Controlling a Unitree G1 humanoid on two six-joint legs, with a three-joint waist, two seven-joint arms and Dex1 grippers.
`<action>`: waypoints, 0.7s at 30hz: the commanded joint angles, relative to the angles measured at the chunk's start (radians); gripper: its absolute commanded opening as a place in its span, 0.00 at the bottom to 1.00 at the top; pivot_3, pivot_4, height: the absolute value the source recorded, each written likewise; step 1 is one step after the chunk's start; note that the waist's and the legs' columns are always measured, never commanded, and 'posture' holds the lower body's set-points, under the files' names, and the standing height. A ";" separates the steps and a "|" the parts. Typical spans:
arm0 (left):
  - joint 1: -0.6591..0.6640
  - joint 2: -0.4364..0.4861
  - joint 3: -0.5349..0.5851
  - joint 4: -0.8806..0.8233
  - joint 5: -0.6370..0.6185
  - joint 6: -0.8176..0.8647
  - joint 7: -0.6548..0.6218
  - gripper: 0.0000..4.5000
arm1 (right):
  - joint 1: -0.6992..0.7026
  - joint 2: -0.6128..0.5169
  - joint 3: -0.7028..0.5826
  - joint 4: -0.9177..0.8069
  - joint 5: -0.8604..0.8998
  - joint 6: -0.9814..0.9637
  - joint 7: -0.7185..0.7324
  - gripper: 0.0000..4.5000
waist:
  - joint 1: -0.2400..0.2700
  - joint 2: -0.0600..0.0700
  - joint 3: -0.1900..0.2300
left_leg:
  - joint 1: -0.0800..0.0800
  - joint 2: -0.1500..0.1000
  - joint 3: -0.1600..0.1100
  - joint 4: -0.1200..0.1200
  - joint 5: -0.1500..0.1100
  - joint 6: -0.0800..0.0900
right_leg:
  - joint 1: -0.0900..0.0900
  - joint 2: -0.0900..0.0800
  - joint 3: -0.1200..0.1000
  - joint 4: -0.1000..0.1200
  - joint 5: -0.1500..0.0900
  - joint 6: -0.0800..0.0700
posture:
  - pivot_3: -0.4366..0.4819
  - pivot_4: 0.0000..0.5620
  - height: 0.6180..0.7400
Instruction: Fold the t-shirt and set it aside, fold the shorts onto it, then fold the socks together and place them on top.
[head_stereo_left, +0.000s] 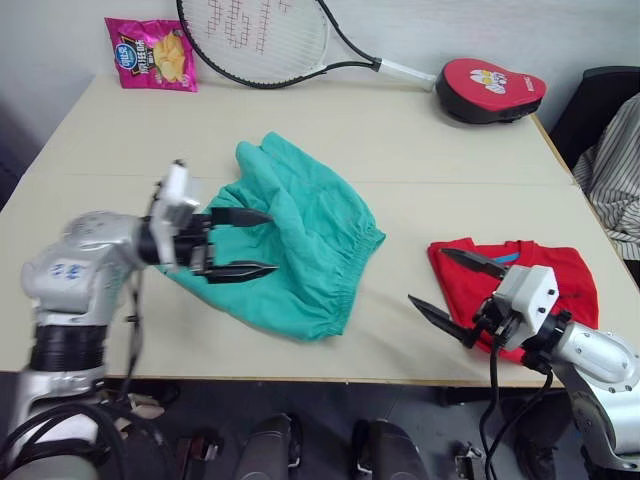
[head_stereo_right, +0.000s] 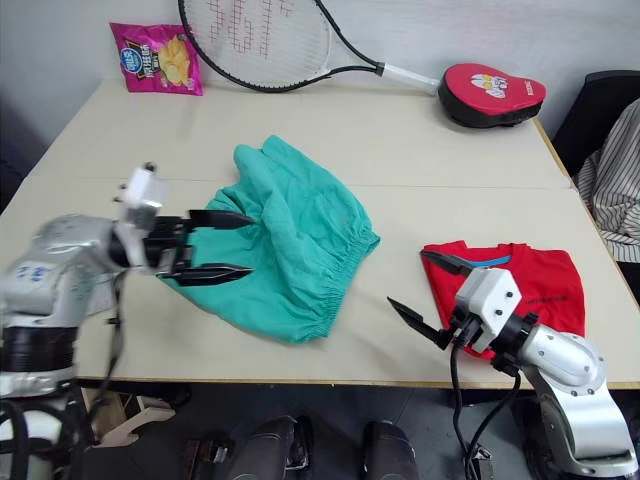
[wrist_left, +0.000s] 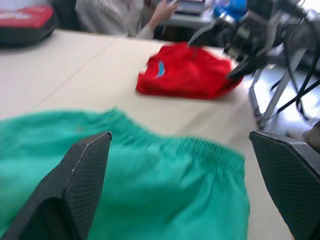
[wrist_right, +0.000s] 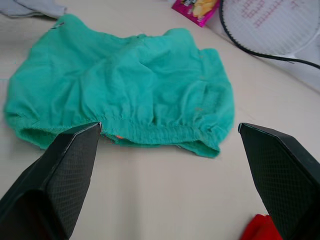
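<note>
The teal-green shorts (head_stereo_left: 300, 235) lie spread and rumpled in the middle of the table, waistband toward the right. My left gripper (head_stereo_left: 245, 243) is open just above their left part, with nothing between its fingers. To the right, near the front edge, the red t-shirt (head_stereo_left: 545, 280) lies folded. At its left front corner my right gripper (head_stereo_left: 460, 295) is open and holds nothing. In the right wrist view a bit of light grey cloth, the socks (wrist_right: 35, 7), lies just beyond the shorts (wrist_right: 125, 90) on my left arm's side. The left wrist view looks over the shorts (wrist_left: 150, 185) to the t-shirt (wrist_left: 190, 75).
A tennis racket (head_stereo_left: 260, 40) and a pink snack bag (head_stereo_left: 152, 53) lie along the table's far edge. A red padded case (head_stereo_left: 490, 90) sits at the far right corner. A person in a striped sleeve (head_stereo_left: 610, 170) sits beyond the right edge.
</note>
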 joint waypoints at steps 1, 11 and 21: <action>0.076 0.064 0.041 0.088 0.090 -0.226 -0.048 0.99 | -0.058 -0.016 0.078 -0.088 0.042 0.078 0.021 1.00 | -0.002 0.001 0.000 | 0.000 0.000 0.000 0.000 0.000 0.000 | 0.000 0.000 0.000 0.000 0.000 0.000 | 0.48 0.27 1.00; 0.117 0.133 -0.031 0.560 0.323 -0.830 -0.118 0.99 | -0.267 0.065 0.448 -0.021 -0.083 0.306 -0.001 1.00 | -0.001 0.000 0.000 | -0.004 0.001 0.003 0.000 -0.004 -0.007 | -0.010 -0.003 0.001 0.002 -0.001 -0.002 | 0.48 0.27 1.00; -0.100 0.104 -0.192 0.921 0.555 -1.013 0.036 0.99 | -0.406 0.132 0.595 0.174 -0.321 0.201 -0.007 1.00 | -0.002 0.002 -0.002 | -0.001 0.001 0.012 0.001 -0.001 -0.001 | -0.014 -0.001 -0.001 0.009 -0.001 -0.002 | 0.48 0.27 1.00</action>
